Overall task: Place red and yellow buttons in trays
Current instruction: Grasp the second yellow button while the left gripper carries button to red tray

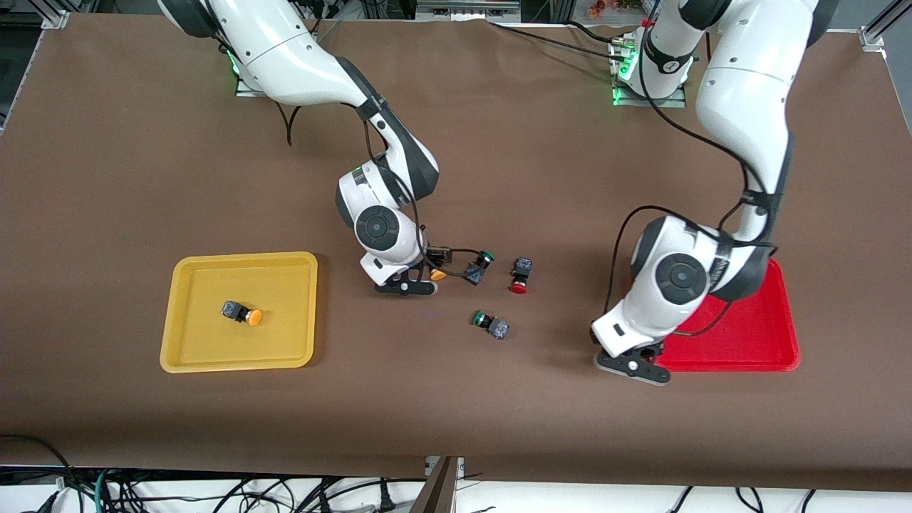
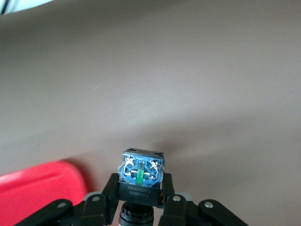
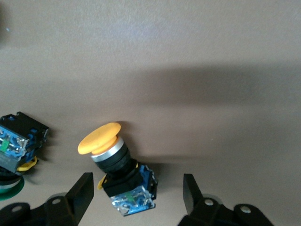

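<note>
My right gripper (image 1: 427,275) is open and low over the table, its fingers either side of a yellow-capped button (image 1: 438,274) lying on its side; the right wrist view shows the gripper (image 3: 137,184) and this button (image 3: 99,139) not touching. My left gripper (image 1: 647,353) is shut on a button whose cap is hidden; the left wrist view shows the gripper (image 2: 141,184) on the button's dark body with its blue terminal end (image 2: 141,165). It is beside the red tray (image 1: 755,342) at a corner. Another yellow button (image 1: 242,313) lies in the yellow tray (image 1: 285,313). A red button (image 1: 520,278) lies on the table.
Two green-capped buttons lie mid-table, one (image 1: 479,267) beside the yellow button, also in the right wrist view (image 3: 16,146), one (image 1: 491,324) nearer the front camera. The red tray's corner (image 2: 37,183) shows in the left wrist view. A brown cloth covers the table.
</note>
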Robot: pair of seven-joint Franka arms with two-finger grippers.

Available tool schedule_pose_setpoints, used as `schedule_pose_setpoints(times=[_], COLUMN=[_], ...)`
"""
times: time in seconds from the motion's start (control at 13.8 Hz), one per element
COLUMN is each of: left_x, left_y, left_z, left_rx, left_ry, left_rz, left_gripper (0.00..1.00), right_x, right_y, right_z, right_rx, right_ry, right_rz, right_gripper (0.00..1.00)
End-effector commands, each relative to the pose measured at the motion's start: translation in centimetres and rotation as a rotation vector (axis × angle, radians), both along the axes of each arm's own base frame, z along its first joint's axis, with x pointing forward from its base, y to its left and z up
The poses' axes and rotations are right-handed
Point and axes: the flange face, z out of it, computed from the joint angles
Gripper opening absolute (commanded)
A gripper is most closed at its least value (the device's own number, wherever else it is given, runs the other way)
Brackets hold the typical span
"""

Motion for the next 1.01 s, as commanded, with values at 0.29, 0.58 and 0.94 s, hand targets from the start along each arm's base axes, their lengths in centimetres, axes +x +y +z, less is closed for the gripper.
schedule_pose_setpoints(times=[0.29, 0.58, 0.94], left_x=[-0.6, -1.7, -6.4], left_y=[11.1, 16.3, 21.3], left_z=[3.5, 3.0, 2.3], left_rx=[-0.005, -0.037, -0.03], left_ry=[0.145, 0.203, 0.221], left_rz=[0.049, 0.087, 0.155], left_gripper=[0.12, 0.12, 0.12], right_x=[-1.3, -2.3, -0.6], right_y=[0.8, 0.8, -1.3], right_z=[-0.6, -2.0, -0.4], right_rx=[-0.004, -0.001, -0.002], right_ry=[-0.023, -0.05, -0.063], right_rz=[-0.029, -0.013, 0.057], right_gripper=[0.9, 0.65, 0.15])
